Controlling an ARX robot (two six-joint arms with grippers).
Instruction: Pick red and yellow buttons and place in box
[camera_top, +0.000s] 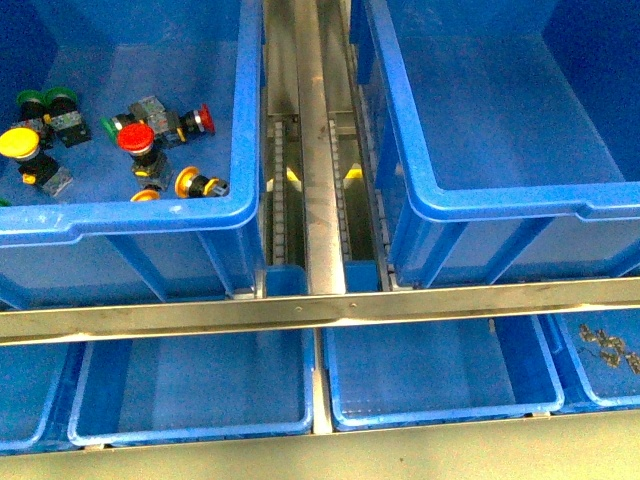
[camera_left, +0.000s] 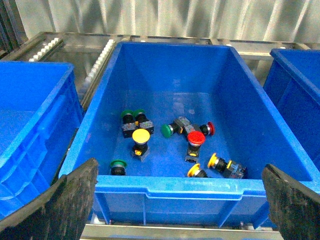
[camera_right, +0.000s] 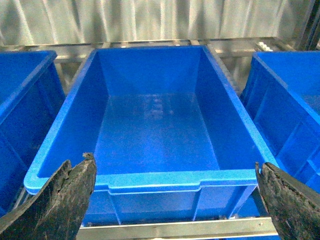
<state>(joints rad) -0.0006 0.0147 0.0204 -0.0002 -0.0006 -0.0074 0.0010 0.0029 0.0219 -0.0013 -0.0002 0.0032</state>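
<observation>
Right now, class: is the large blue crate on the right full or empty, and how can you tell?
Empty. The box shows only its bare blue floor and smooth walls in the right wrist view; nothing lies inside it.

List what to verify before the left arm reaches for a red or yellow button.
1. Left end effector open and empty: ok.
2. Right end effector open and empty: ok.
3. Red mushroom-capped push-button switch uncovered from above: ok.
4. Yellow mushroom-capped push-button switch apart from the green-capped switches: cannot tell, they lie close.
5. Large deep blue plastic crate facing the right end effector free to receive: ok, nothing in it.
</observation>
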